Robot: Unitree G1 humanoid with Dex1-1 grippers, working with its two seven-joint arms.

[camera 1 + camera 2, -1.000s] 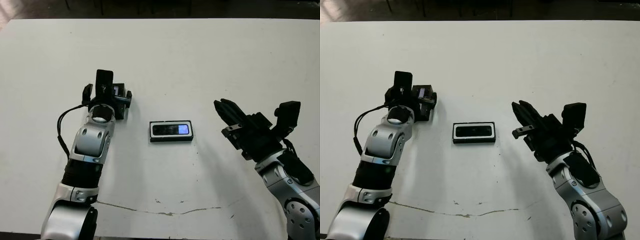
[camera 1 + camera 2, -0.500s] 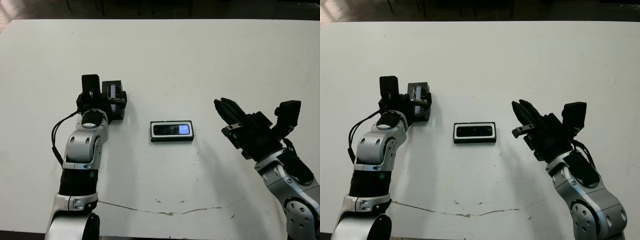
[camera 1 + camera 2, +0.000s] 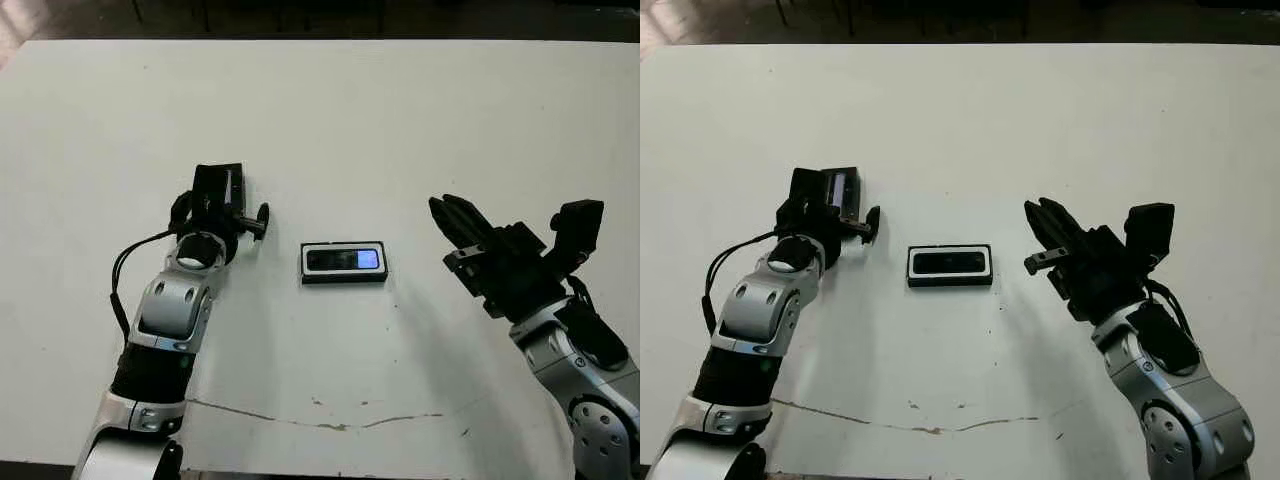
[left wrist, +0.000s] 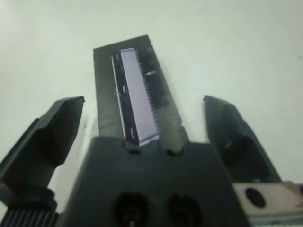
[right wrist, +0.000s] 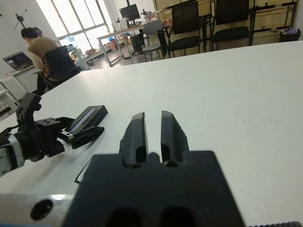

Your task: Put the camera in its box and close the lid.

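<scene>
We're seeing the L gripper (image 4: 143,101) spread wide. Its two fingers (image 4: 60,124) are standing well apart, one on each side of the lid (image 3: 844,187), and neither is touching it. So the L claw is released and gripping nothing. The lid is sitting between those fingers, running out from the claw's body along their direction, pale strip facing up. We can't tell whether it's lying flat on the table (image 3: 400,120) or resting partly on the claw.

The R gripper (image 5: 152,116) is hanging over the table w/ its fingers drawn together, only a thin slit showing between them. It's clenched and holding nothing.

The box (image 3: 344,262) is resting on the table between the two claws, approx. midway, apart from both. It's lying just off the L claw's side, and the R claw's fingertips are pointing past it. The camera (image 3: 343,260) is lying inside the box, white rim showing round it, w/ the blue-lit screen at the end nearer the R claw. The box is standing uncovered.
</scene>
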